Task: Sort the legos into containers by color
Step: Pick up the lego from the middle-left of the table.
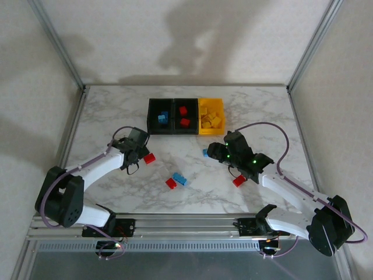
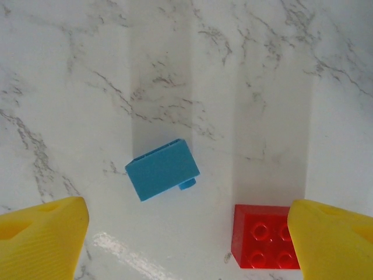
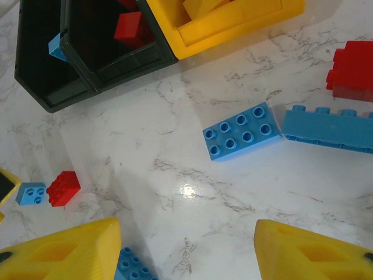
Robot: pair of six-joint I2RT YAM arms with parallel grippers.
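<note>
Three joined bins stand at the back: a black bin (image 1: pixel 161 116) holding two blue bricks, a black bin (image 1: pixel 185 116) holding red bricks, and a yellow bin (image 1: pixel 211 118) holding yellow bricks. My left gripper (image 2: pixel 186 248) is open low over the table. A blue brick (image 2: pixel 162 169) lies on its side ahead of it, and a red brick (image 2: pixel 263 244) sits against its right finger (image 2: pixel 332 239). My right gripper (image 3: pixel 186 251) is open, with bare marble between its fingers. A blue brick (image 3: pixel 240 130) lies ahead of it and another blue brick (image 3: pixel 133 267) lies by its left finger.
A red brick (image 1: pixel 171 183) and a blue brick (image 1: pixel 180 178) lie together at mid-table. Another red brick (image 1: pixel 239 181) lies beside the right arm. In the right wrist view a long blue brick (image 3: pixel 329 128) and a red brick (image 3: pixel 352 70) lie to the right.
</note>
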